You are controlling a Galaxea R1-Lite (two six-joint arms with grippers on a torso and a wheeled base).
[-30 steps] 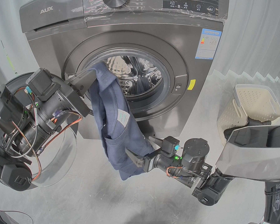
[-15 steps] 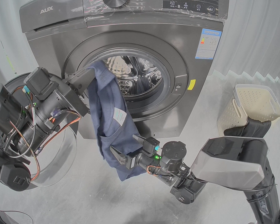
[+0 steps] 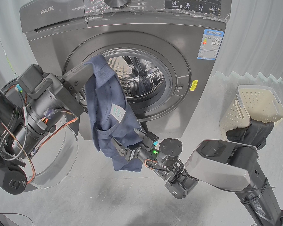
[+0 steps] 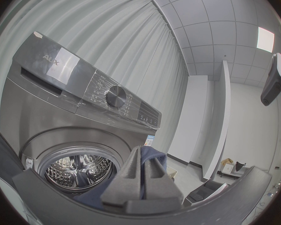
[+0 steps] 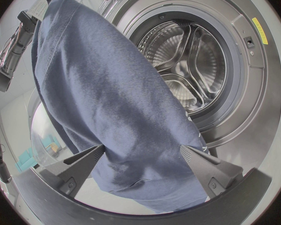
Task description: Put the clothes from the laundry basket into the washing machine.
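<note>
A dark blue garment [image 3: 108, 110] with a white label hangs in front of the washing machine [image 3: 166, 41], just before the open drum [image 3: 138, 76]. My left gripper [image 3: 90, 69] is shut on its top edge at the port's left rim; in the left wrist view the closed fingers [image 4: 132, 175] pinch the blue cloth [image 4: 153, 155]. My right gripper [image 3: 125, 135] is open low on the hanging garment. In the right wrist view the garment [image 5: 115, 94] hangs between that gripper's [image 5: 142, 155] spread fingers, with the drum [image 5: 184, 66] behind.
The machine's round glass door [image 3: 53, 160] stands open at the lower left. A cream laundry basket [image 3: 261, 104] sits on the floor at the right with a dark garment [image 3: 251, 132] draped over its near rim. Grey floor lies bare in front.
My right arm has swung left and slightly down, bringing its open gripper to the garment's lower part. My left gripper has lifted the garment a little up and to the left.
</note>
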